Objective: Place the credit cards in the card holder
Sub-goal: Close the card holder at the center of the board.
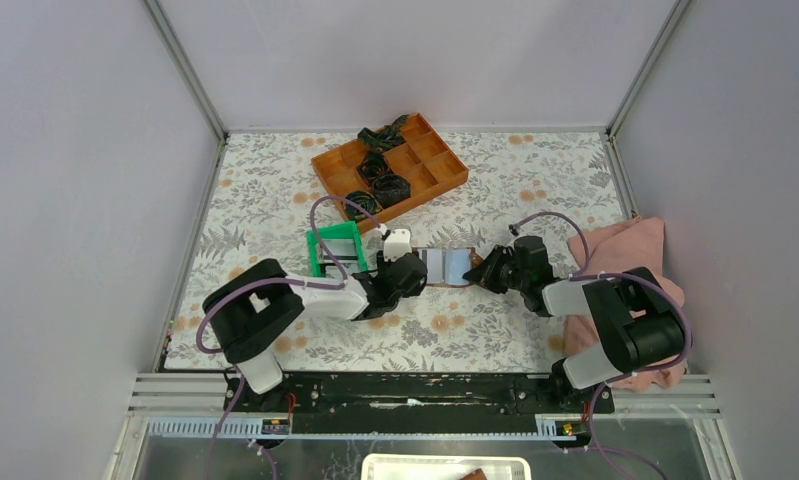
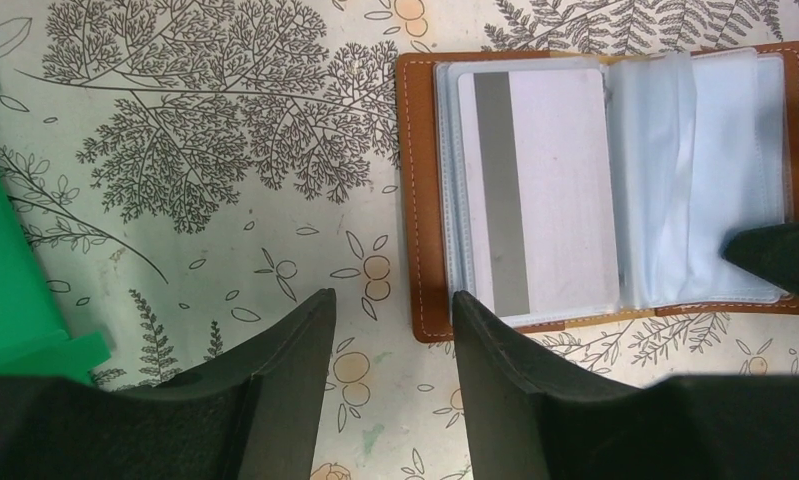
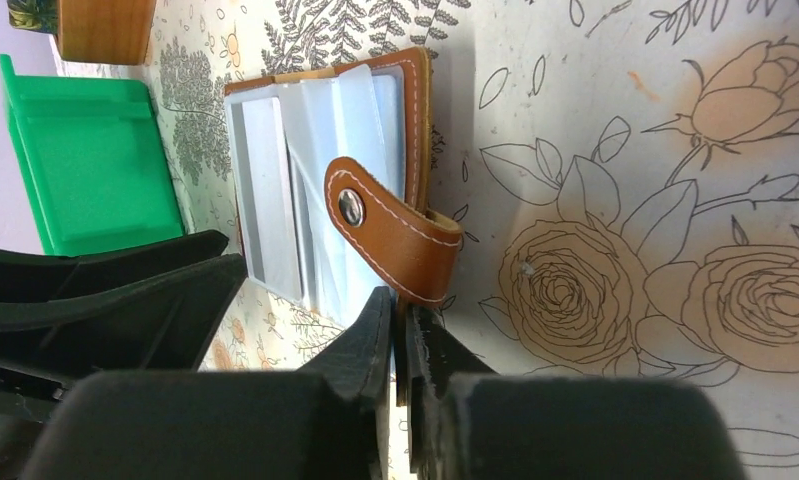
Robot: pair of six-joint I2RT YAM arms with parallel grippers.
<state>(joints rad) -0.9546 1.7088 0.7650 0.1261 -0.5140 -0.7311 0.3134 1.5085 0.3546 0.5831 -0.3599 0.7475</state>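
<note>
Right gripper (image 3: 397, 320) clamps card holder (image 2: 420, 180) edge, pinning it open; left gripper (image 2: 393, 320) gapes alongside. Next, likely: nudge credit card (image 2: 560, 190) fully home.

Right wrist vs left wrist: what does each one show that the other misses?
Right wrist only: the snap tab with its metal stud, curling over the card holder edge. The right gripper is pinched shut at that edge. A corner of the orange tray also shows.
Left wrist only: the left gripper with its open gap over the cloth beside the holder's corner, and the holder's full spread seen flat-on.
Both: the open holder with a card in a clear sleeve, and the green tray.
</note>
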